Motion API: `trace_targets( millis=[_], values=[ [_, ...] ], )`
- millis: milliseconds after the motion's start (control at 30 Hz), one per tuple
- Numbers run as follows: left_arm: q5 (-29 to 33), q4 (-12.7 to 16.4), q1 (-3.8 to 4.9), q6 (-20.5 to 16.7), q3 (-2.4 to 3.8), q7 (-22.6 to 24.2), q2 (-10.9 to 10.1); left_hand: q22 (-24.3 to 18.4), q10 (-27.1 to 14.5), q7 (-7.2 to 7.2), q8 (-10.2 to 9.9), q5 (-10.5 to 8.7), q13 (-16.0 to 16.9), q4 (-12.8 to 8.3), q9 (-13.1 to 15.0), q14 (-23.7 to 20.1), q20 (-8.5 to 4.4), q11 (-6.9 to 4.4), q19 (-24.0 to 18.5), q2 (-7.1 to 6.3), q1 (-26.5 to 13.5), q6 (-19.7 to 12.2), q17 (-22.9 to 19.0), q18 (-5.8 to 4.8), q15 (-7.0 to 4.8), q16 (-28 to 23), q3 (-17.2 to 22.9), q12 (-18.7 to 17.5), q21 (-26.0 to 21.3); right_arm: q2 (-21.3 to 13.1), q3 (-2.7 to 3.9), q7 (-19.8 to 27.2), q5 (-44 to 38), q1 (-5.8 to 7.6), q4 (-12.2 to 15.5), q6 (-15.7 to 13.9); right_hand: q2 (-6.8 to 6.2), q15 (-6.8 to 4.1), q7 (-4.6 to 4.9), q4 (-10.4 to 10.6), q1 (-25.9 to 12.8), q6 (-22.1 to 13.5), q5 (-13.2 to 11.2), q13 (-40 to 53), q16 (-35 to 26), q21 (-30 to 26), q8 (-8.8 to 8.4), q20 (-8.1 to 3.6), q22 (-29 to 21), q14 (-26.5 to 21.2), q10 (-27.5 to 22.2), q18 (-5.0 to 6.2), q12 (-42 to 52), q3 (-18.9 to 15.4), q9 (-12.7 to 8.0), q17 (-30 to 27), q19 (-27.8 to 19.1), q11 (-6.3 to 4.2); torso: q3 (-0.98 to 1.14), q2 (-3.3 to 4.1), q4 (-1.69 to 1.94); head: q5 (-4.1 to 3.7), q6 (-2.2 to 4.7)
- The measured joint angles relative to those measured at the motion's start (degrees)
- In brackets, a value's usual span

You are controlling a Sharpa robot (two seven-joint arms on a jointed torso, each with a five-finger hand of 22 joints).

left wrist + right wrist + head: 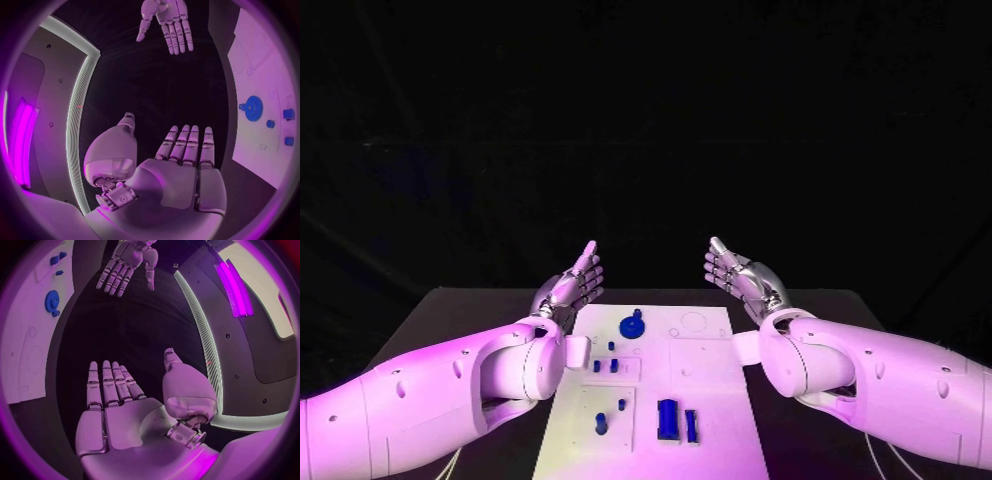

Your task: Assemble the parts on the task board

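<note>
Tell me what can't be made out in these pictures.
- Head view: the task board runs off the bottom edge, and the left arm covers part of its far left edge.
- The small blue parts are too small to tell their shapes.
- Left wrist view: the blue gear shows, and the picture's rim cuts the board.

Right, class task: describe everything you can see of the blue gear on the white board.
The blue gear is a round, toothed wheel, plastic by its look, with a small knob jutting from its rim. It lies flat on the white board, at the far end on the robot's left half, beside faint outlined circles. Neither the left hand nor the right hand touches it; both hover open beyond the board.
</note>
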Motion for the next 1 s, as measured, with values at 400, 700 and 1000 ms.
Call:
trace_targets(
  millis=[400, 700, 1000],
  values=[
    [-2.4, 3.2, -0.74, -9.0, 0.45, 3.9, -0.8, -4.2, -9.8, -1.50, 0.0, -1.20, -0.1, -4.6, -0.2, -9.2, -4.59, -3.22, -7.7, 0.14, -15.1, -9.3, -0.1, -1.15, -2.56, 0.0, -0.1, 0.0, -0.2, -0.8, 0.83, 3.6, 5.2, -0.96, 2.9, -7.0, 0.10, -0.96, -4.61, -1.5, -15.0, -9.8, -2.6, -3.7, 0.0, -0.2, 0.00, -5.05, -6.2, -10.8, -10.7, -4.37, 0.0, -0.2, -4.2, -4.2, -8.4, -1.90, 0.03, 0.09, 0.21, -0.01, 0.04],
    [-2.9, 3.2, -0.74, -10.4, 0.45, 4.8, -0.8, -7.3, -14.5, -1.62, 0.0, -1.41, -0.2, -5.1, -0.2, -13.8, -7.12, -3.64, -11.1, 0.15, -22.5, -13.9, -0.2, -1.14, -2.85, -0.2, -0.2, 0.0, -0.2, -0.8, 0.84, 4.2, 6.2, -0.96, 2.9, -8.2, 0.09, -1.10, -5.23, -1.6, -22.3, -14.6, -3.1, -4.1, 0.0, -0.2, -0.22, -6.26, -9.2, -16.0, -15.8, -4.80, 0.0, -0.3, -4.7, -4.7, -12.5, -2.15, 0.03, 0.09, 0.22, -0.01, 0.04],
    [-3.0, 3.2, -0.74, -10.9, 0.45, 5.0, -0.8, -7.9, -17.6, -1.76, 0.0, -1.41, -0.2, -5.3, -0.1, -16.6, -7.45, -3.69, -13.4, 0.16, -27.4, -16.7, -0.2, -1.14, -2.99, -0.2, -0.1, 0.0, -0.2, -0.8, 0.84, 4.5, 6.5, -0.96, 2.9, -8.5, 0.09, -1.17, -5.45, -1.8, -27.1, -17.7, -3.1, -4.2, 0.0, -0.2, -0.22, -6.54, -13.1, -19.6, -19.3, -4.80, 0.0, -0.2, -4.8, -4.8, -15.0, -2.13, 0.02, 0.09, 0.22, -0.01, 0.05]
  ],
)
